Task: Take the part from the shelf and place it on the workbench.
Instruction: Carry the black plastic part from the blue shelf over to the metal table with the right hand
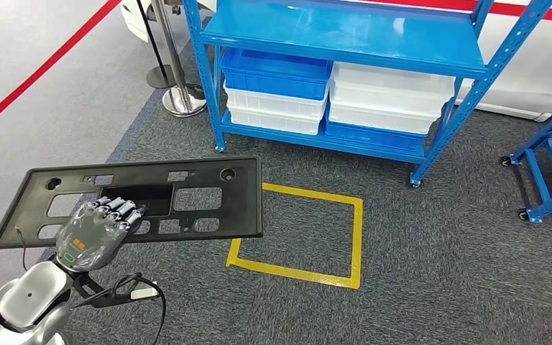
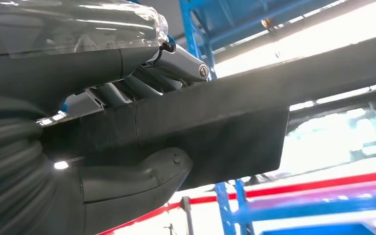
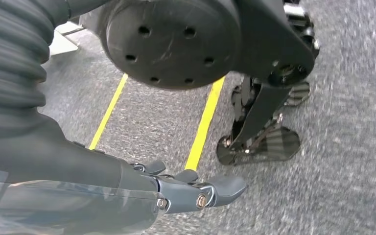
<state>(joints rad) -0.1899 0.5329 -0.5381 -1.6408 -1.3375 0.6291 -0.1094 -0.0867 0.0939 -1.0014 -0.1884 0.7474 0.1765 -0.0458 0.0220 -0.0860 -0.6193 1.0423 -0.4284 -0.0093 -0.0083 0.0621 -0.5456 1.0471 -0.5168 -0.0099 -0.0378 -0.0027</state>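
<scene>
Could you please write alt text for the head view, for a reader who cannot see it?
The robot's left hand holds a flat black part with many cut-outs out over grey carpet. Ahead stands a blue shelf with blue and white bins, and a yellow tape square marks the floor before it.

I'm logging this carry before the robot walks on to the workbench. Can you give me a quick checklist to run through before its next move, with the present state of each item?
1. Part in hand: ok. The left hand holds the black panel, fingers on top through a cutout.
2. Thumb underneath: ok. The left wrist view shows the thumb pressed under the panel's edge.
3. Panel attitude: ok. It sits roughly flat, clear of the blue shelf.
4. Balance: ok. The grip sits close to the panel's middle.
5. Right hand free: ok. It hangs over the carpet, holding nothing.
6. Workbench location: cannot tell.
</scene>
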